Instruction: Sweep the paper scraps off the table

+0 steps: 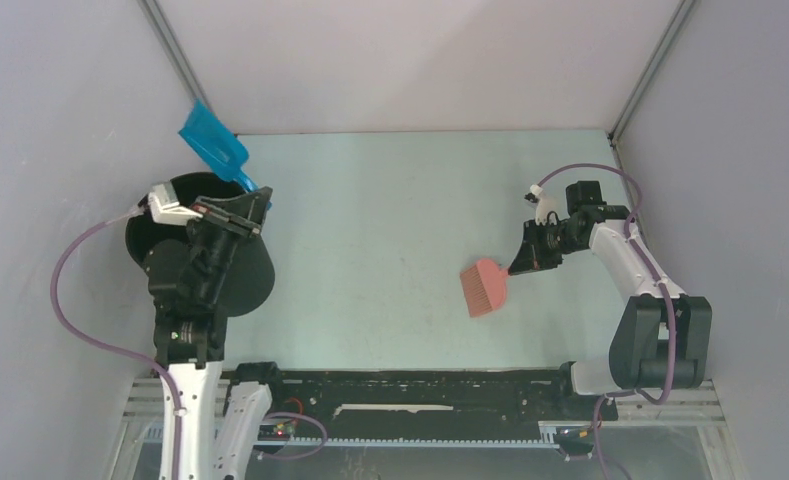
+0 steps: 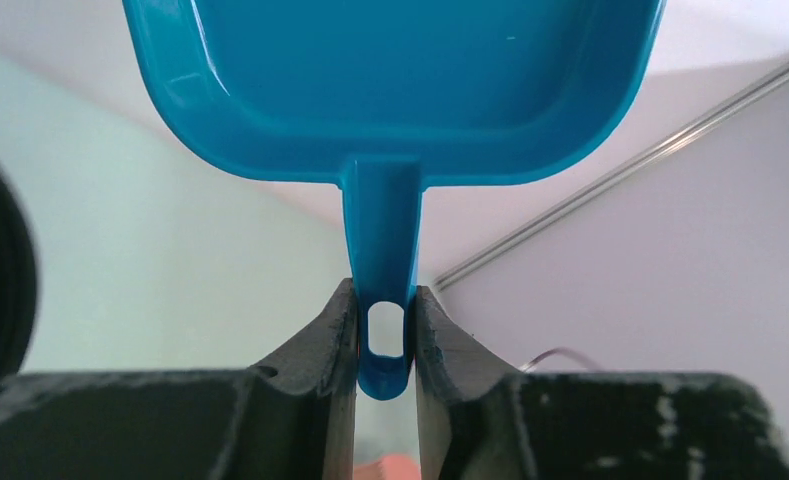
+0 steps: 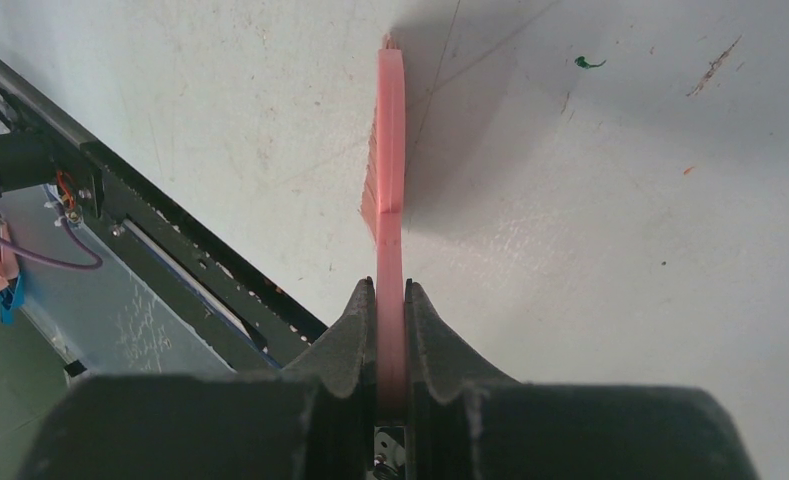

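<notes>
Blue plastic is seen at the far left, where a dustpan [image 1: 213,143] is held up in the air near the back corner, tilted toward the grey wall. Its handle is clamped between the closed fingers of the left gripper [image 2: 383,305], one on either side of the hanging hole. Under that arm a round black bin [image 1: 142,240] is set on the desk [image 1: 370,200], whose near edge is bordered by a black rail [image 1: 420,395].

Right of the middle, a pink brush [image 1: 485,286] is held low over the desk. Whether its bristles touch the surface cannot be told. In the right wrist view one tiny green paper scrap [image 3: 588,63] is made out on the desk, well apart from the brush head. No other scraps can be picked out with certainty. The brush handle is pinched between the closed fingers of the right gripper [image 3: 391,295].
</notes>
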Robot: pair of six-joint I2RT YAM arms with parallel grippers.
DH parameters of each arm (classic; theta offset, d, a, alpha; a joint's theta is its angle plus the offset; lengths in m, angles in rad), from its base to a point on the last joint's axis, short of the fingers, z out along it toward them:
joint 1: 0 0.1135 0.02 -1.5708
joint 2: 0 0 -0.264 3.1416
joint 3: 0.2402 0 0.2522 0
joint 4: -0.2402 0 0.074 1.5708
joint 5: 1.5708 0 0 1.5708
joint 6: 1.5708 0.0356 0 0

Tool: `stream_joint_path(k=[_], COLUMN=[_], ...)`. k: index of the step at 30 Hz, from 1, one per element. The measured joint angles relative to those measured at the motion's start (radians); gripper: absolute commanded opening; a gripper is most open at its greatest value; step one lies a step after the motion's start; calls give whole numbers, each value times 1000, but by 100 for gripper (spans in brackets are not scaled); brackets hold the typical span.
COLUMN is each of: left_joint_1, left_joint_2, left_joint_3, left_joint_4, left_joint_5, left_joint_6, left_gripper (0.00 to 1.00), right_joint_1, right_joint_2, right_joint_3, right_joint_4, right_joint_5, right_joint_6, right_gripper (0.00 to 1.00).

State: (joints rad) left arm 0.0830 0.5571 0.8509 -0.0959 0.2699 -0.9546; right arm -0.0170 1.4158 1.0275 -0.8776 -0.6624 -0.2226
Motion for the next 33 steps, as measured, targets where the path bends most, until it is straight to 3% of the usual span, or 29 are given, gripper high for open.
stream_joint_path(k=[5, 13, 18, 22, 33], left_joint_1=[-108, -449, -615, -736, -906], left_joint_2=[82, 218, 379, 610, 903], left_joint_3=[55, 87, 168, 257, 267], left_joint_4=[-275, -532, -575, -610, -640], left_joint_5=[-70, -298, -369, -408, -387], left_joint_6=[238, 462, 529, 594, 706], left_gripper=[0, 0, 0, 1, 7], right_joint_1=[0, 0, 0, 42, 208], right_joint_2=[1, 14, 45, 96, 238], right_joint_3=[0, 0, 1, 2, 34], right_joint_4=[0, 3, -14, -53, -108], right_joint_5=[0, -20, -84, -130, -177], right_joint_6=[0, -4, -32, -66, -106], right_gripper=[0, 0, 0, 0, 0])
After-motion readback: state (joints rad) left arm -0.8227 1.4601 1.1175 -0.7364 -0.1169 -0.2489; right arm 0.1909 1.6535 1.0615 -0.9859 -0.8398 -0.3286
